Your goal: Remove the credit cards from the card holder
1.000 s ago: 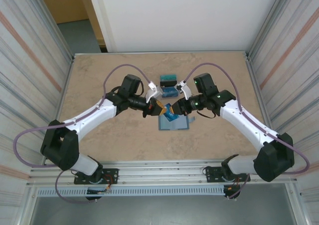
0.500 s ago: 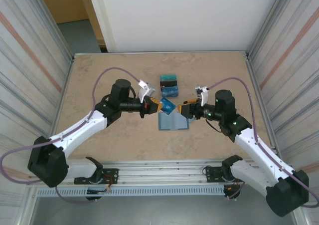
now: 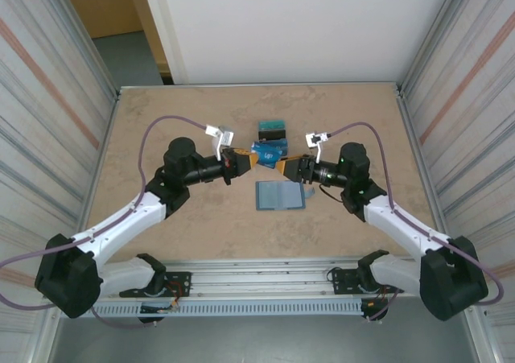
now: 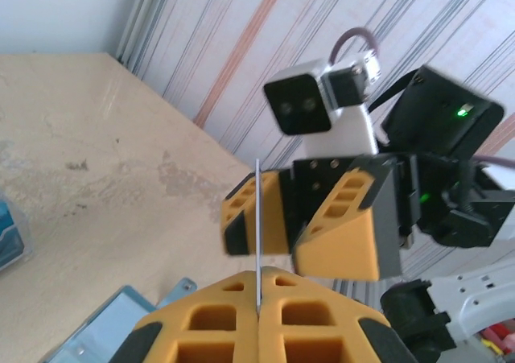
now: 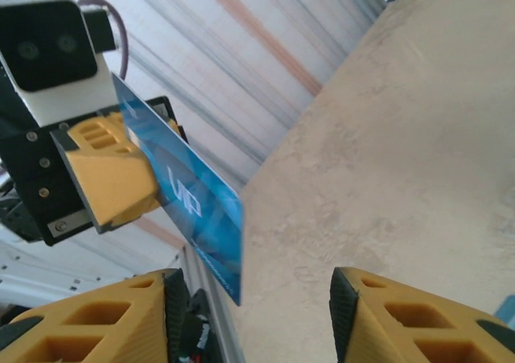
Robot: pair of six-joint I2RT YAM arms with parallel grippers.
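Blue card (image 5: 193, 210) with white lettering is clamped in the left gripper (image 3: 251, 161), orange fingers pressed flat on both faces. In the left wrist view the card (image 4: 257, 218) shows edge-on as a thin line rising out of the closed fingertips (image 4: 233, 299). It is held in the air above the table (image 3: 177, 121), off the surface.

Right gripper (image 3: 282, 168) faces the left one nose to nose, just beside it. Its jaws are released and stand apart. In its own wrist view the two orange fingers (image 5: 121, 315) sit at either side of the bottom edge, and the card's lower corner hangs over the gap without touching either one.

Card holder (image 3: 282, 195) lies open and flat on the table, pale grey-blue inner faces up, just on the near side of both grippers. Neither gripper touches it. One corner of it shows at the bottom left of the left wrist view (image 4: 121, 327).

Teal-and-black card (image 3: 272, 127) lies on the table on the far side of the grippers. A second blue card (image 3: 278, 147) lies just in front of it. From above, this card and the held card overlap, so their edges cannot be told apart there.
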